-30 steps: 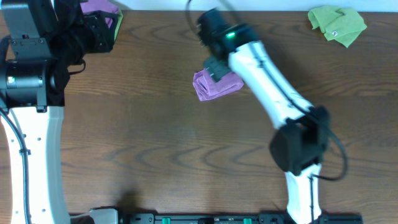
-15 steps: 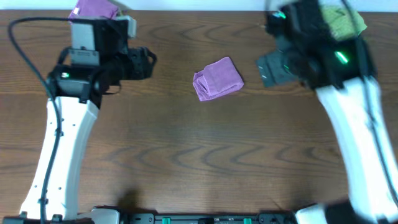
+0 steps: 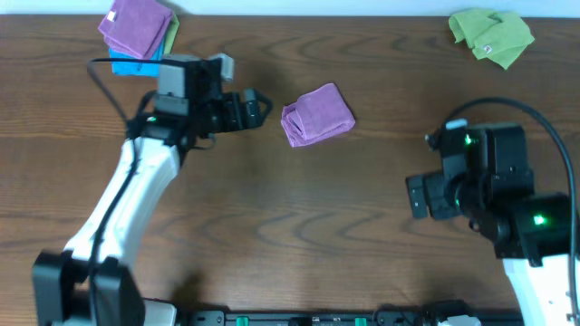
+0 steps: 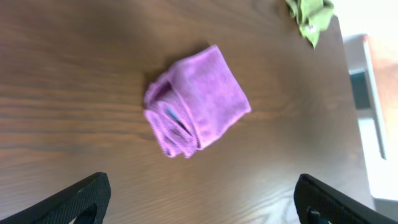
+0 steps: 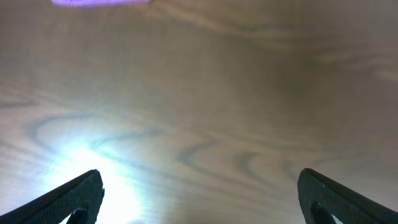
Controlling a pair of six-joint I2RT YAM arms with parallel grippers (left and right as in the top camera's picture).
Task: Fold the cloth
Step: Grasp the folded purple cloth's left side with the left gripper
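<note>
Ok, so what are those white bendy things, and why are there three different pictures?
Those are two robot arms at a wooden table. Each ends in a two-finger pincher called a gripper. One picture looks down from above; the other two come from little cameras on the arms' wrists, so you see black fingertips in the bottom corners. A folded purple cloth lies in the middle. A green cloth sits in the far corner, and another purple cloth lies on a blue cloth. The left gripper and right gripper are both open, holding nothing.
</note>
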